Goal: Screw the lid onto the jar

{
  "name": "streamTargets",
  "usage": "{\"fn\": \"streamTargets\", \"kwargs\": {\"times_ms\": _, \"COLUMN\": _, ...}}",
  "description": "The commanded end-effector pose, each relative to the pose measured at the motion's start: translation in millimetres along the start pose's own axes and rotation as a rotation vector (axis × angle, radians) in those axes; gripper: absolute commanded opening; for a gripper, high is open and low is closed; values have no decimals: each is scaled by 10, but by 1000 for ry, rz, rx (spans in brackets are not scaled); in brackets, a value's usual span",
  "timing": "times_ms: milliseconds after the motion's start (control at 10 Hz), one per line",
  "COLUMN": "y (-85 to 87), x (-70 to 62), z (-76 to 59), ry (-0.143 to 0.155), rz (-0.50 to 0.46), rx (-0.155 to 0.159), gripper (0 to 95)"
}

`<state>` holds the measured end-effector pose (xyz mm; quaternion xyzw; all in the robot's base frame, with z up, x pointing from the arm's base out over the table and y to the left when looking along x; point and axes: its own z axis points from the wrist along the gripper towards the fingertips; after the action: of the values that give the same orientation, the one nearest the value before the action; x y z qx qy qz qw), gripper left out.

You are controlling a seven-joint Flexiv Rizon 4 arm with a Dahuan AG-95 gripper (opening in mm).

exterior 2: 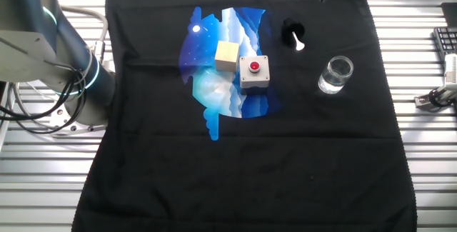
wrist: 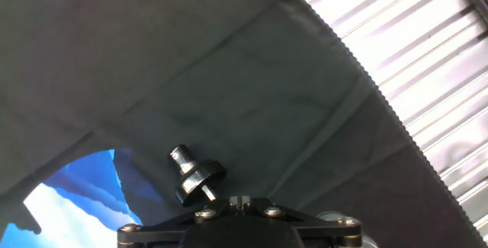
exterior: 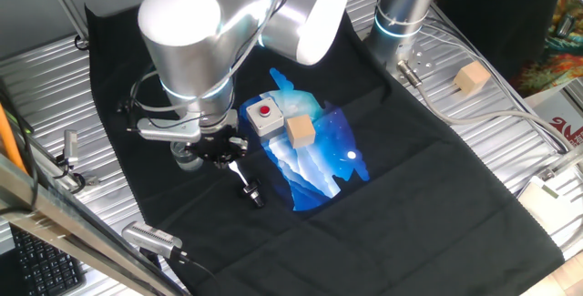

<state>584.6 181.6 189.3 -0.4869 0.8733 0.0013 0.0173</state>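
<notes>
Jar (exterior 2: 335, 75) stands upright on the black cloth (exterior 2: 285, 160), near the tabletop edge. Lid (exterior 2: 293, 33) lies on the cloth just beside it, apart. Gripper (exterior: 221, 150) above both; jaws closed.

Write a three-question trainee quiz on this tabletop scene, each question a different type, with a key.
1. True or false: the lid is already screwed onto the jar.
2. What touches the grey button box on the blue patterned mat?
A. the jar
B. the wooden cube
C. the lid
3. Fill in: the lid lies on the black ____.

Key
1. False; the lid lies apart from the open-topped jar.
2. B
3. cloth
</notes>
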Motion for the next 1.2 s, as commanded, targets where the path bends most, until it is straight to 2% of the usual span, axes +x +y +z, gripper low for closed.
{"fn": "streamTargets", "kwargs": {"times_ms": 100, "y": 2, "x": -1, "z": 2, "ry": 4, "rz": -68, "rx": 0, "gripper": 0}}
{"fn": "streamTargets", "kwargs": {"times_ms": 200, "y": 2, "x": -1, "z": 2, "ry": 1, "rz": -187, "rx": -17, "gripper": 0}}
{"fn": "streamTargets", "kwargs": {"times_ms": 400, "y": 2, "x": -1, "z": 2, "ry": 2, "rz": -339, "rx": -49, "gripper": 0}}
{"fn": "streamTargets", "kwargs": {"times_ms": 500, "y": 2, "x": -1, "z": 2, "ry": 12, "rz": -412, "rx": -72, "gripper": 0}}
{"fn": "streamTargets", "kwargs": {"times_ms": 600, "y": 2, "x": -1, "z": 2, "ry": -6, "rz": -449, "rx": -52, "gripper": 0}}
{"fn": "streamTargets", "kwargs": {"times_ms": 900, "y": 2, "x": -1, "z": 2, "ry": 19, "rz": -751, "rx": -59, "gripper": 0}}
{"fn": "streamTargets", "kwargs": {"times_ms": 1000, "y": 2, "x": -1, "z": 2, "ry": 20, "rz": -775, "rx": -62, "gripper": 0}}
{"fn": "streamTargets", "kwargs": {"times_ms": 1200, "y": 2, "x": -1, "z": 2, "ry": 15, "rz": -765, "rx": -63, "gripper": 0}}
